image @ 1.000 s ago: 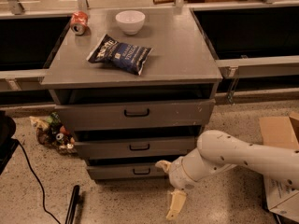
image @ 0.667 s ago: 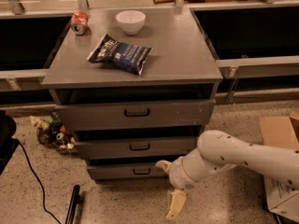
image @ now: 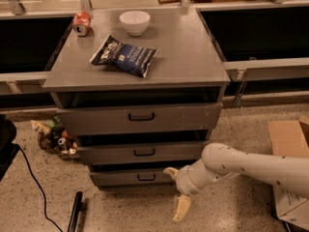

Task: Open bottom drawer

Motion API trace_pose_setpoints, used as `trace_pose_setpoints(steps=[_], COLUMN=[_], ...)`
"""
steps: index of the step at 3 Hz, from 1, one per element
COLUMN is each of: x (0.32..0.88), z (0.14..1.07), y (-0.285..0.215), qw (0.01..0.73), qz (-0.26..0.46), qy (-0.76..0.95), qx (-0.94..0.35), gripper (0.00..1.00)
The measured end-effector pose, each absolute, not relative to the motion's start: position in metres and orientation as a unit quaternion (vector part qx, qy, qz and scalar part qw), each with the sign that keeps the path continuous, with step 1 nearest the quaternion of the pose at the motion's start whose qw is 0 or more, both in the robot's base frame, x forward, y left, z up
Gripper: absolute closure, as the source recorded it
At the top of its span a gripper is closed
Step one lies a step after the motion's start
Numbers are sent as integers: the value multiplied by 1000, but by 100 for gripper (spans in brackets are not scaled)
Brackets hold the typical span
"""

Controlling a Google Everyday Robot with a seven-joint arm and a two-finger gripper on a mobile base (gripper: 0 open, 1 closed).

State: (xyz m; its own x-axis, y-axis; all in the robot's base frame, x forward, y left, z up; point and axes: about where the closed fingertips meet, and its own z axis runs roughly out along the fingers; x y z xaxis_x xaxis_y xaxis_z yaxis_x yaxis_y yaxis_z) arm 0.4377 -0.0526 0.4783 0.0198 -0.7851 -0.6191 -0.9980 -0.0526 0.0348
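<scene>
- The arm's position is changing compared with a second ago. The white, jointed robot arm (image: 251, 166) is staying low, and the pincer (image: 176, 190) is moving lower, just right of the small black bar handle (image: 146, 177).
- By my reading, the task is not advancing yet. The bottom drawer (image: 116, 178), the narrow grey front at the foot of the grey three-drawer table (image: 193, 57), is still sitting in, and the handle is going ungrasped.
- The pincer is gaping wide, released and gripping nothing. One cream finger (image: 170, 170) is pointing toward the drawer front right of the handle. The other is hanging below and right of the handle, over the speckled floor (image: 125, 211).
- Whether the upper finger is touching the front, I cannot tell.
</scene>
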Motion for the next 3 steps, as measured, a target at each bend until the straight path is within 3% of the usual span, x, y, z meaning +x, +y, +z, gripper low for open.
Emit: trace_pose_setpoints(steps=[2, 3], x=[489, 489], z=[346, 346], y=[-69, -69], qw=[250, 250], qz=[280, 280], qy=[652, 652], qx=[-659, -659], gripper=[0, 0])
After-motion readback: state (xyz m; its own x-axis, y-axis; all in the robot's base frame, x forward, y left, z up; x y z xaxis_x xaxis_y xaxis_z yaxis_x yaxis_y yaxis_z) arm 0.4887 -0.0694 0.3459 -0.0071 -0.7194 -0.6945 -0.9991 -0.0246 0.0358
